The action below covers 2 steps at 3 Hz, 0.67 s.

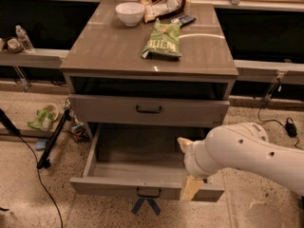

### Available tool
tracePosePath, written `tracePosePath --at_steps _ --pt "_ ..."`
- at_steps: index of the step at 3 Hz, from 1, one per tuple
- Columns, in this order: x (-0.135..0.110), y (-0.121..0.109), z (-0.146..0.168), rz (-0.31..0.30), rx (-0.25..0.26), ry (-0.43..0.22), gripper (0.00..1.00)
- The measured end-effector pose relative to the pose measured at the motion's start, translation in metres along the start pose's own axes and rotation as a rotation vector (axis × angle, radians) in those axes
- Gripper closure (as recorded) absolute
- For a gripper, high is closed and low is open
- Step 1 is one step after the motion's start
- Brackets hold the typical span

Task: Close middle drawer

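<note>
The middle drawer (109, 186) is pulled far out of the grey-taupe cabinet, and its inside (133, 151) holds nothing. Its small dark handle (148, 192) sits at the centre of the flat front. The drawer above it (109, 109) is pushed in. The lowest drawer is hidden under the open one. My gripper (187, 166) is at the open drawer's right side, on the end of the white arm (242, 151). It is open, with one beige finger (183, 144) over the drawer's inside and the other (191, 188) against the front panel's right part.
On the cabinet top are a white bowl (129, 12), a green chip bag (162, 39), another bag (161, 4) and a dark packet (184, 20). A black stand and cable (52, 141) and green litter (42, 118) lie on the floor at left. Blue tape (145, 205) marks the floor in front.
</note>
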<state>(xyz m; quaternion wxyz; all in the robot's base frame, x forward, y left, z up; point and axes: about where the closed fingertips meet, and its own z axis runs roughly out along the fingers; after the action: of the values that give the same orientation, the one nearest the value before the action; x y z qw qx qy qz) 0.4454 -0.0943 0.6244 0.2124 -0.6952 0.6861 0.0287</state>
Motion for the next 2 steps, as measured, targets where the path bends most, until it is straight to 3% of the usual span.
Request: tracePosePath --at_steps 2 --pt "0.008 0.006 0.015 0.024 -0.021 0.012 0.00"
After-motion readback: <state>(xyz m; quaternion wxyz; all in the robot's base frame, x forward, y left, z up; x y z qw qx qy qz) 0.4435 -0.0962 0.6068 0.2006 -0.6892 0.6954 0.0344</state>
